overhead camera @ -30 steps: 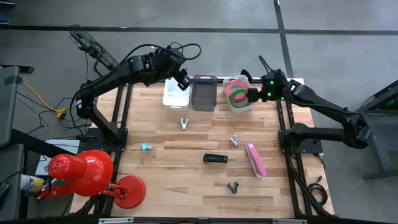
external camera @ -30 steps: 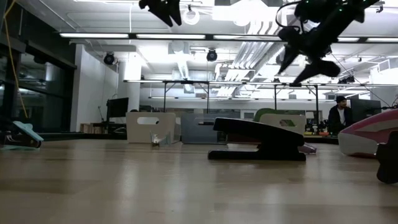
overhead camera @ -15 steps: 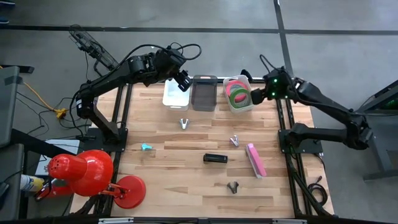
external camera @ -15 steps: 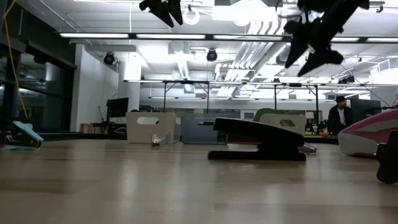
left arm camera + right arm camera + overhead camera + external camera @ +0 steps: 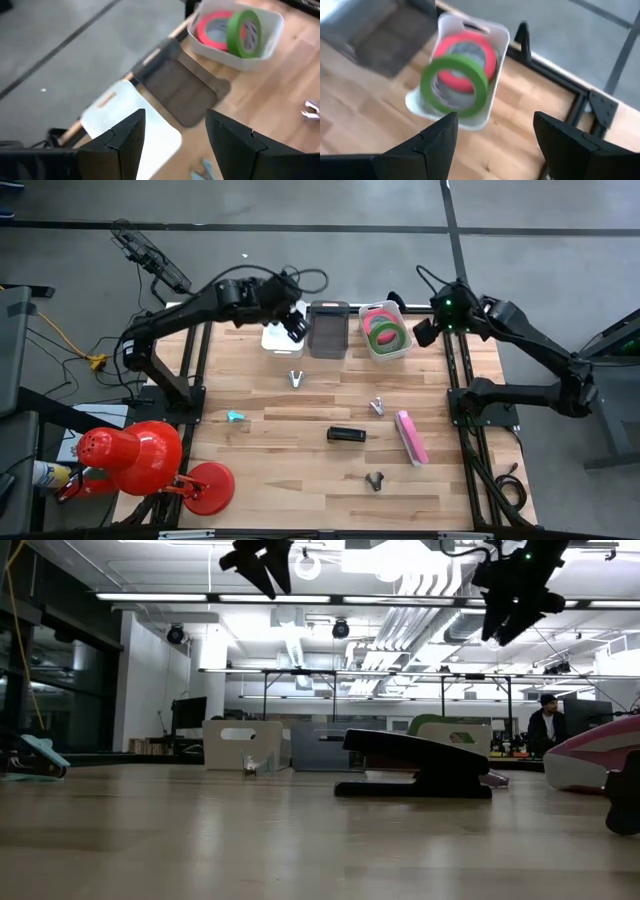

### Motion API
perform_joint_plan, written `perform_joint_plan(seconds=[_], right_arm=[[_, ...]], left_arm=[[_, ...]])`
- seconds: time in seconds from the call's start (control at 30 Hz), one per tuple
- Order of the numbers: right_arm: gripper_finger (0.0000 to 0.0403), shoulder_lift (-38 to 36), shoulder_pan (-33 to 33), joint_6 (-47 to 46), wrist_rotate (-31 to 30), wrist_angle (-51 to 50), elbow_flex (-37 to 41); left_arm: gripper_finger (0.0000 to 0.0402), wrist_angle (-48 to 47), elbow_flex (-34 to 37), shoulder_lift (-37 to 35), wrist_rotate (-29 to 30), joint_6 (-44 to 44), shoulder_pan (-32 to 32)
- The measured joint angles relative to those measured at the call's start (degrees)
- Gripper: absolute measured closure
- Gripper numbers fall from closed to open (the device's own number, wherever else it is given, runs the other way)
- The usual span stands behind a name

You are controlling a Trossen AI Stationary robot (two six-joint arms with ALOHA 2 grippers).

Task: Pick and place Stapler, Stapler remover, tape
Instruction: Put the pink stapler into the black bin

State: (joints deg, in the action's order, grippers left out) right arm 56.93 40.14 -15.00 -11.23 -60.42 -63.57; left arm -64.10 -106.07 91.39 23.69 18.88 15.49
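Observation:
A green roll and a pink-red roll of tape [image 5: 456, 82] lie in a white bin [image 5: 385, 332] at the table's far right; the green roll leans on the pink one. A black stapler [image 5: 346, 434] and a pink stapler [image 5: 411, 437] rest flat on the table. Three staple removers [image 5: 296, 378], [image 5: 377, 407], [image 5: 374, 480] lie scattered. My left gripper [image 5: 295, 325] hangs open above the empty white bin [image 5: 131, 122]. My right gripper [image 5: 425, 332] hangs open just right of the tape bin, holding nothing.
A dark grey bin [image 5: 328, 328] stands between the two white bins along the far edge. A small teal object [image 5: 235, 416] lies at the left. A red desk lamp [image 5: 150, 460] stands off the near left corner. In the low view a person [image 5: 547, 725] shows far behind.
My right gripper has risen and drawn back from over the tape bin toward the table's right edge, rolling as it went, still open. My left gripper has sunk a little and come toward the near edge over the empty white bin. The tape rolls stay in their bin.

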Motion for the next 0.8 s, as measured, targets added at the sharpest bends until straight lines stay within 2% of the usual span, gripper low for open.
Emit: perform_joint_plan(seconds=[0.13, 0.4, 0.53, 0.8], right_arm=[[0.0151, -0.6, -1.1, -0.4, -2.7, -3.9, 0.0], [0.0151, -2.4, -5.9, -4.5, -3.7, -6.1, 1.3], [0.0151, -4.6, -9.5, -10.1, -3.1, -6.2, 5.1], [0.0151, -8.4, -15.2, -19.7, -3.3, -7.1, 9.0]], left_arm=[[0.0199, 0.9, 2.7, 0.0, 1.0, 3.3, -3.5], [0.0199, 1.9, 6.0, -0.1, 4.4, 5.9, -9.3], [0.0199, 4.6, 8.9, -1.8, 0.3, 5.4, -9.3], [0.0199, 18.6, 23.5, -12.1, -1.1, 5.8, -9.2]])
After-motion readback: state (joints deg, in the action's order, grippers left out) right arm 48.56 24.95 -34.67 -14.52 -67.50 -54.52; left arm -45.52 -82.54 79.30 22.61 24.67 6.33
